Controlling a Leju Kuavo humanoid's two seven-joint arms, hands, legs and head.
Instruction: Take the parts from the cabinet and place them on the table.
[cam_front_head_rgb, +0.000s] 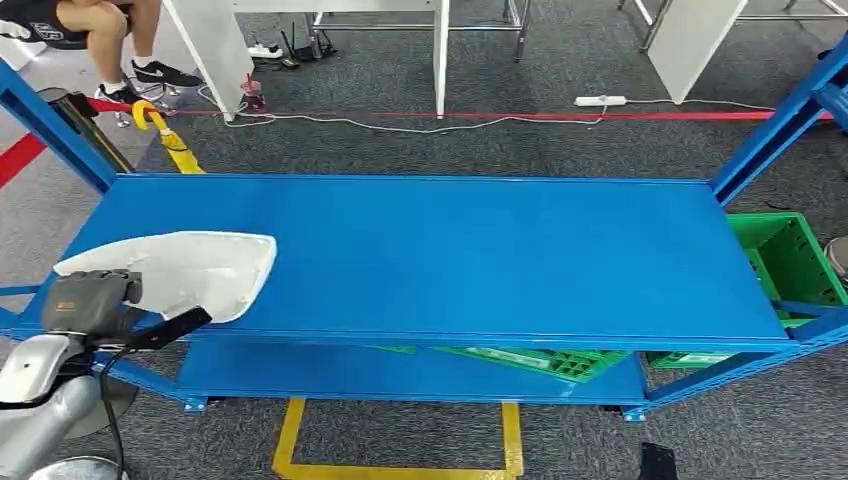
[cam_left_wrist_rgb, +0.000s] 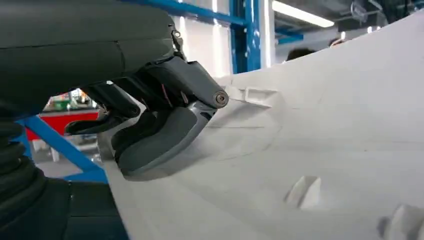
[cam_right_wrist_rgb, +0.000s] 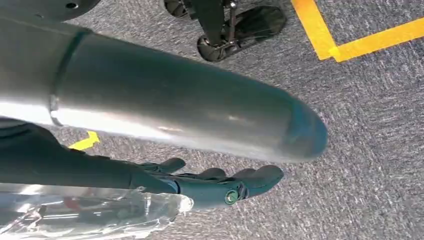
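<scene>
The robot's left arm (cam_front_head_rgb: 35, 400) is smooth silver metal with a black cable running along it. Its left hand (cam_front_head_rgb: 95, 305) has a grey casing, a thick grey thumb (cam_left_wrist_rgb: 160, 142) with a round screw at its pivot, and black ribbed wrist cover. The right hand (cam_right_wrist_rgb: 210, 185) has dark fingers (cam_right_wrist_rgb: 260, 176) and a small green-ringed screw.

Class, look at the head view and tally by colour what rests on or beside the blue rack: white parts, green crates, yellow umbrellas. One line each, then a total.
White part, held by the left hand on the top shelf: 1
Green crates, one beside the rack, one under the shelf: 2
Yellow umbrella: 1
Total: 4
</scene>
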